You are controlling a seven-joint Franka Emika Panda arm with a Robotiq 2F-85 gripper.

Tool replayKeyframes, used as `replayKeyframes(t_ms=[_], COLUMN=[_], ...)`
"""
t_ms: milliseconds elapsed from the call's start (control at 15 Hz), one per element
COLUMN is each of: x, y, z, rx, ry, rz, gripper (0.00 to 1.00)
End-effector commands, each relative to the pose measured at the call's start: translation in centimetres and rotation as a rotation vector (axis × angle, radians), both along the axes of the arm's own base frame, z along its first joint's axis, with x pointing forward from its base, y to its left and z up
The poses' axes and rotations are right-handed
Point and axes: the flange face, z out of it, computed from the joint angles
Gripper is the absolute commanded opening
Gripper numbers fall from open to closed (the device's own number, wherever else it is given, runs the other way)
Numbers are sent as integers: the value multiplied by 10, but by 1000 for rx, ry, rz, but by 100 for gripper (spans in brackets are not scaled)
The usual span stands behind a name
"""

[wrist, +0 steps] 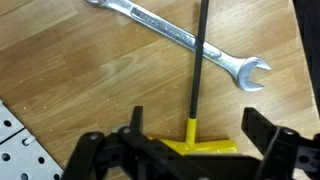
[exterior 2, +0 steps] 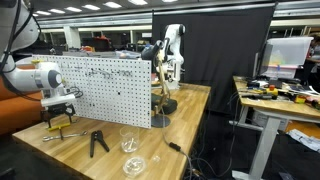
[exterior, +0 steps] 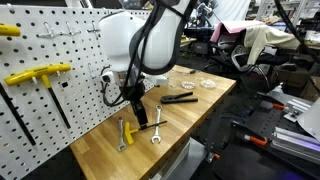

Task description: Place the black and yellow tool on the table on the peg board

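We found the tool [wrist: 196, 90] lying on the table [wrist: 80, 80], its shaft crossing a wrench [wrist: 165, 32]. The gripper [wrist: 193, 125] stood wide, straddling the yellow handle. Grasping, lifting and hanging on the peg board [exterior: 50, 100] were, we judged, not yet done.

Light wooden table [exterior: 198, 112], long, carrying a silver wrench [wrist: 180, 38]. Crossing over the wrench, a hex key [wrist: 205, 146] with thin black shaft and yellow handle. Well apart from the wrench, black pliers [exterior: 180, 98] and clear plastic pieces [exterior: 207, 84].
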Motion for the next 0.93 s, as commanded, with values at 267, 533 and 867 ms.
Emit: replayKeyframes(t_ms=[267, 533, 867], x=[3, 9, 6], y=[-13, -14, -14], z=[-15, -17, -30], rx=[4, 18, 24], ry=[35, 44, 66], rz=[-88, -118, -136], gripper=[100, 100, 100])
